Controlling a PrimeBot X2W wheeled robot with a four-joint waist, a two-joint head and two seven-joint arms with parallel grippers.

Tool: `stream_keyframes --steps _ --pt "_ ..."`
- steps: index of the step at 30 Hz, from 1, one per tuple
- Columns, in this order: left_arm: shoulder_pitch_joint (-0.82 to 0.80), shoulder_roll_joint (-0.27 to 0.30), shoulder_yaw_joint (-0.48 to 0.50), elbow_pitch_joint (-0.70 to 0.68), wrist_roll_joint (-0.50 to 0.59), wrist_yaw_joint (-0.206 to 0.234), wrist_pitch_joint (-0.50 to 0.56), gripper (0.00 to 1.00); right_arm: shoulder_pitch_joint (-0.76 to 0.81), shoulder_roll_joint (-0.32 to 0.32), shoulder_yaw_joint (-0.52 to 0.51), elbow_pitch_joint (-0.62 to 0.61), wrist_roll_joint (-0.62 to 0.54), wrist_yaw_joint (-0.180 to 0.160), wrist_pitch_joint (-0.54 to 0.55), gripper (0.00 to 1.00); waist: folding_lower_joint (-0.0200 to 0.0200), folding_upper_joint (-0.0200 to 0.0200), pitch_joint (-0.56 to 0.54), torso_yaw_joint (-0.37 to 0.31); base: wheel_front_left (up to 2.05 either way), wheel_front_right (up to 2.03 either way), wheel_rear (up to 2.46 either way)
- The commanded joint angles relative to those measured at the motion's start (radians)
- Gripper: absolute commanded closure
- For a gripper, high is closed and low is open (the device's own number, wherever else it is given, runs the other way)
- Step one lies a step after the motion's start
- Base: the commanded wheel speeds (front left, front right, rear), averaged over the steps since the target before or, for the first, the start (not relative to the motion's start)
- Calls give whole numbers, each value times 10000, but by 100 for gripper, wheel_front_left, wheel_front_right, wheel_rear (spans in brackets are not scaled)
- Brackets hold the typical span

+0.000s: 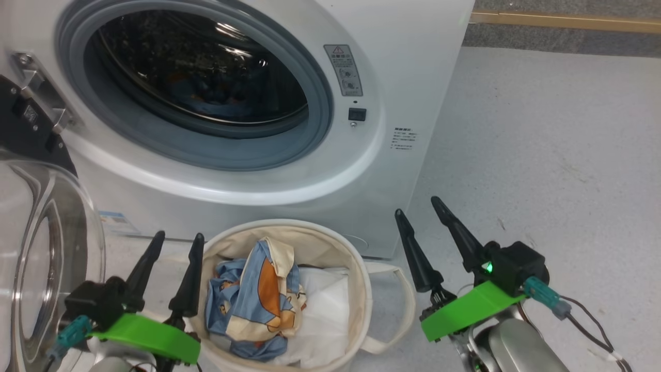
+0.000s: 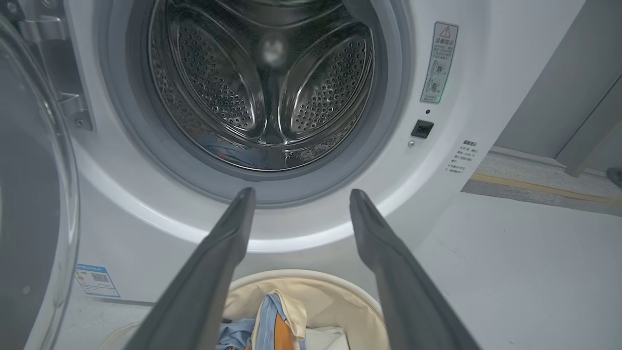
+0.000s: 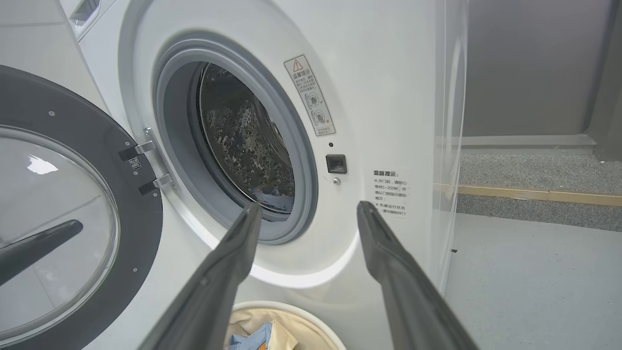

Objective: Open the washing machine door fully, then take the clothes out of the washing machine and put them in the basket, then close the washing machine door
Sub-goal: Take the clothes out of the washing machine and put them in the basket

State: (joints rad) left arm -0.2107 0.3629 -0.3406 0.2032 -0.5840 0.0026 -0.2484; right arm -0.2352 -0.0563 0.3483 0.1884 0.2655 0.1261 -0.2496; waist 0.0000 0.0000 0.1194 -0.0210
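Note:
The washing machine stands with its steel drum exposed. The washing machine door is swung out to the left, and its black rim and glass bowl face the right wrist view. Before the machine sits the basket, holding the blue bear-print clothes. A blue patch lies low in the drum; whether it is fabric or a reflection I cannot tell. My left gripper hangs open and empty at the basket's left rim. My right gripper is open and empty to the basket's right.
A plain white sheet lies in the basket beside the clothes. Pale floor stretches to the right of the machine, up to a wooden strip at the wall. The door hinge juts out at the opening's left.

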Motion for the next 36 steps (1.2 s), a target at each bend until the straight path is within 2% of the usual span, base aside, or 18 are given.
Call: stream_keyframes --steps 1,9,22,26,36 --pt "-337 378 479 -460 53 120 -39 0 -58 61 204 -282 5 46 -122 0 0 0 40 4 0 0 0" --pt "-157 402 522 -1161 -14 394 123 0 -183 61 203 -75 176 46 -122 0 0 0 250 -93 0 0 0" --pt "-532 396 378 -1023 102 385 123 0 -289 61 234 -62 243 46 -122 0 0 0 509 -270 0 0 0" --pt "-1388 322 268 -205 171 183 157 0 -371 61 332 -168 253 46 -122 0 0 0 842 -454 0 0 0" --pt "-4471 304 64 3088 643 -371 154 0 -441 61 425 -547 89 46 -122 0 0 0 1744 -1266 0 0 0"
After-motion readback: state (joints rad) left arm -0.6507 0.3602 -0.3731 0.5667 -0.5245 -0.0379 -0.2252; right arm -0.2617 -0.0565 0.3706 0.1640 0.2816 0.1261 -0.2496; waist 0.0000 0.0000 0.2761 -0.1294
